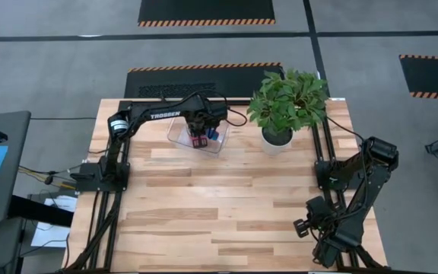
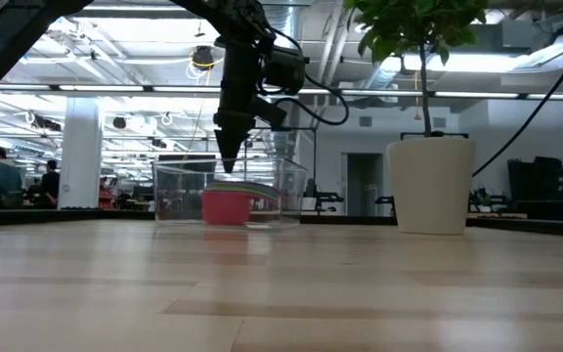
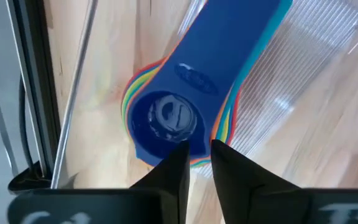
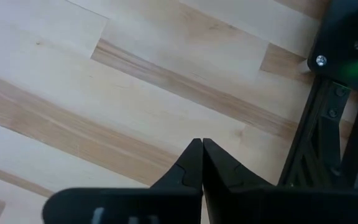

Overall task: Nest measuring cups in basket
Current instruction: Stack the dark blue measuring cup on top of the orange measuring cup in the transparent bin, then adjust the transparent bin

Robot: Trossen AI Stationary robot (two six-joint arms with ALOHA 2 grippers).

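dark fingers of the left gripper [image 3: 197, 163] stand a little apart over the rim of the dark blue cup [image 3: 166, 121], holding nothing. that cup sits on top of the stack [image 2: 235, 202] in the basket [image 1: 179, 138], at the upper middle of the high view. i think it should lift straight up, so nothing tips. the right gripper [image 4: 202, 163] waits shut at the lower right.

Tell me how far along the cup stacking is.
Nearly done: the cups sit stacked in the clear basket, dark blue on top. The left claw hovers just over the stack, fingers slightly apart, holding nothing. The right claw waits shut. What's left: pulling away.
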